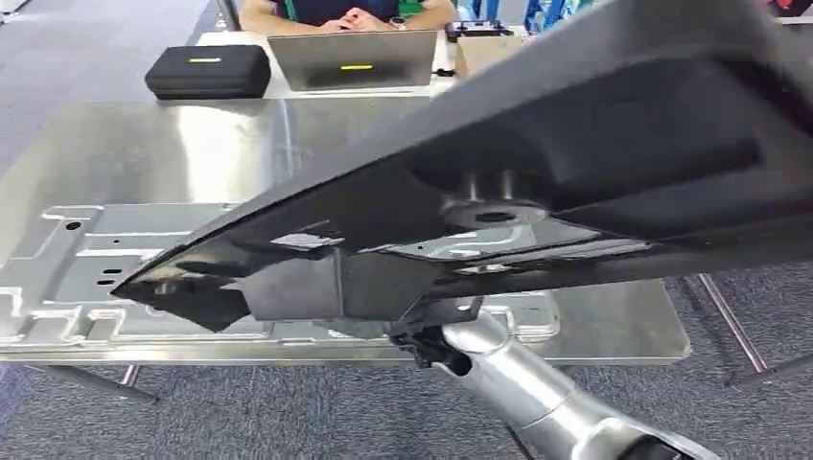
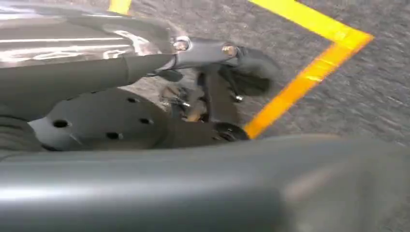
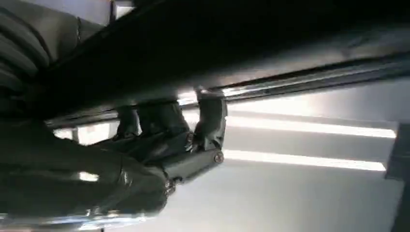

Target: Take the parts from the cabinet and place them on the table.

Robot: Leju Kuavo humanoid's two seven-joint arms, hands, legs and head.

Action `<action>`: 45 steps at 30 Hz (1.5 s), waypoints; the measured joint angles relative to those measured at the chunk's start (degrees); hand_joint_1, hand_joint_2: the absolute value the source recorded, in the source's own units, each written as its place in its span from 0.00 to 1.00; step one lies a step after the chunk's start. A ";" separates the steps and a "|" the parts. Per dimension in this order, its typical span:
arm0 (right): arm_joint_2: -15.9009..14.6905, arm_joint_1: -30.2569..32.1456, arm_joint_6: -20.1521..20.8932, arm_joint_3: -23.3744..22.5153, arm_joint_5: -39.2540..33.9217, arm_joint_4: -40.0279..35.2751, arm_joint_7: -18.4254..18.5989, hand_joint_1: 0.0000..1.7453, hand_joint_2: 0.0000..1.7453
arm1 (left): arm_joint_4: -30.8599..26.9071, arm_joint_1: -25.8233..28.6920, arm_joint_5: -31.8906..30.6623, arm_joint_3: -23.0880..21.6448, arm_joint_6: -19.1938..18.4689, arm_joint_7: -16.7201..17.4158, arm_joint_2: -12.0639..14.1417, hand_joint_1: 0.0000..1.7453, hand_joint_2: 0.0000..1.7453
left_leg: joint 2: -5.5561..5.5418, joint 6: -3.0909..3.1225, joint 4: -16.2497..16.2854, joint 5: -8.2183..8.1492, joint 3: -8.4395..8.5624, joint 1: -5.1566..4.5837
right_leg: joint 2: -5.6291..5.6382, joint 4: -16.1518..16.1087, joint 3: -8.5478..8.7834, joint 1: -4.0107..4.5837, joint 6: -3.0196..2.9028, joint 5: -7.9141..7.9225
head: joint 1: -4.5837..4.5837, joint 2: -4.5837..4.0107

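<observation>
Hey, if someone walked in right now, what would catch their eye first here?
A big black part slants across the head view, held from below by the right hand above the steel table. A silver stamped panel lies on the table's near side, and a person sits behind a laptop beyond it.

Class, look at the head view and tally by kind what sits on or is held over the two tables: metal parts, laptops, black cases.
Metal parts: 2, the black panel and the silver sheet
Laptops: 1
Black cases: 1
Total: 4
</observation>
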 joint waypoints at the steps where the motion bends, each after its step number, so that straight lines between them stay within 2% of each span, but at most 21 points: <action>1: -0.13 -0.20 -0.62 -0.86 0.62 -0.38 0.05 1.00 1.00 | -0.02 0.11 0.00 -0.07 0.02 -0.02 0.02 0.00 1.00 | -0.11 -0.10 0.04 0.12 0.00 -0.02 | -0.06 -0.21 0.18 -0.03 0.00 0.02 | 0.11 0.02; 5: -0.61 -2.28 -3.94 -4.38 4.99 -1.12 0.66 1.00 1.00 | -0.02 0.16 -0.20 -0.13 0.02 -0.07 0.13 0.00 1.00 | -0.18 0.42 0.05 -0.04 0.13 -0.11 | -0.06 -0.89 0.72 -0.10 0.32 0.20 | 0.11 0.02; 7: -0.72 -3.75 -5.43 -5.88 7.49 -1.03 1.16 1.00 1.00 | -0.02 -0.01 -0.20 -0.20 -0.13 -0.15 0.13 0.00 1.00 | -0.18 0.48 0.06 -0.07 0.16 -0.13 | -0.06 -1.09 0.82 -0.11 0.51 0.31 | 0.11 0.00; 10: -0.74 -5.85 -7.02 -6.87 10.38 0.21 2.03 1.00 1.00 | -0.02 -0.06 -0.41 -0.46 -0.28 -0.26 0.13 0.00 1.00 | -0.18 0.71 0.10 -0.12 0.17 -0.21 | -0.07 -1.13 0.82 -0.17 0.67 0.33 | 0.11 0.02; 15: -0.72 -9.49 -8.23 -7.35 12.58 4.81 3.61 1.00 1.00 | -0.02 -0.16 -1.25 -0.83 -0.85 -0.26 0.13 0.00 1.00 | -0.18 0.72 0.12 -0.12 0.19 -0.15 | -0.07 -1.14 0.82 -0.16 0.69 0.33 | 0.11 0.02; 20: -0.68 -13.92 -8.68 -7.13 13.36 12.07 4.48 1.00 1.00 | -0.02 -0.20 -2.23 -1.66 -1.40 -0.24 0.13 0.00 1.00 | -0.19 0.74 0.09 -0.10 0.23 -0.02 | -0.07 -1.12 0.83 -0.03 0.69 0.33 | 0.11 0.02; 27: 1.07 -22.63 -8.49 -6.65 11.88 27.79 6.03 1.00 1.00 | -0.02 -0.30 -3.74 -3.10 -2.27 -0.11 0.13 0.00 1.00 | -0.19 0.73 0.09 -0.09 0.24 0.09 | -0.07 -1.08 0.83 0.07 0.68 0.33 | 0.11 0.00; 31: 2.49 -26.86 -13.21 -6.48 15.49 35.68 6.30 1.00 1.00 | -0.02 -0.34 -4.31 -3.54 -2.43 -0.02 0.13 0.00 1.00 | -0.19 0.73 0.08 -0.09 0.23 0.09 | -0.06 -1.08 0.83 0.08 0.68 0.32 | 0.11 0.02; 36: 3.54 -30.41 -22.96 -5.27 25.26 42.43 7.21 1.00 1.00 | -0.02 -0.44 -4.29 -4.11 -1.95 0.26 0.13 0.00 1.00 | -0.19 0.73 0.08 -0.09 0.23 0.09 | -0.07 -1.08 0.82 0.07 0.68 0.32 | 0.11 0.02; 38: 3.56 -30.66 -28.41 -4.77 31.52 43.21 8.60 1.00 1.00 | -0.02 -0.42 -4.26 -4.22 -1.68 0.42 0.13 0.00 1.00 | -0.19 0.73 0.09 -0.09 0.23 0.09 | -0.07 -1.08 0.82 0.07 0.69 0.32 | 0.11 0.02; 40: 3.41 -30.66 -34.84 -3.96 41.39 43.34 11.95 1.00 1.00 | -0.02 -0.41 -4.22 -4.28 -1.33 0.57 0.13 0.00 1.00 | -0.19 0.73 0.09 -0.09 0.23 0.08 | -0.05 -1.08 0.81 0.07 0.69 0.32 | 0.11 0.00; 41: 3.28 -30.58 -37.68 -3.11 47.95 43.05 14.90 1.00 1.00 | -0.02 -0.43 -4.15 -4.28 -1.18 0.57 0.11 0.00 1.00 | -0.18 0.73 0.09 -0.09 0.24 0.08 | -0.03 -1.08 0.80 0.07 0.68 0.32 | 0.11 0.02; 43: 2.80 -29.44 -39.06 -2.54 60.58 40.86 20.25 1.00 1.00 | -0.02 -0.46 -3.94 -4.26 -0.81 0.55 0.04 0.00 1.00 | -0.18 0.73 0.09 -0.09 0.25 0.09 | -0.04 -1.08 0.80 0.07 0.69 0.32 | 0.11 0.02; 45: 2.53 -27.38 -38.83 -2.56 72.91 37.84 23.82 1.00 1.00 | -0.02 -0.39 -3.74 -4.24 -0.68 0.42 -0.04 0.00 1.00 | -0.18 0.73 0.09 -0.09 0.25 0.09 | -0.04 -1.08 0.79 0.07 0.69 0.32 | 0.11 0.00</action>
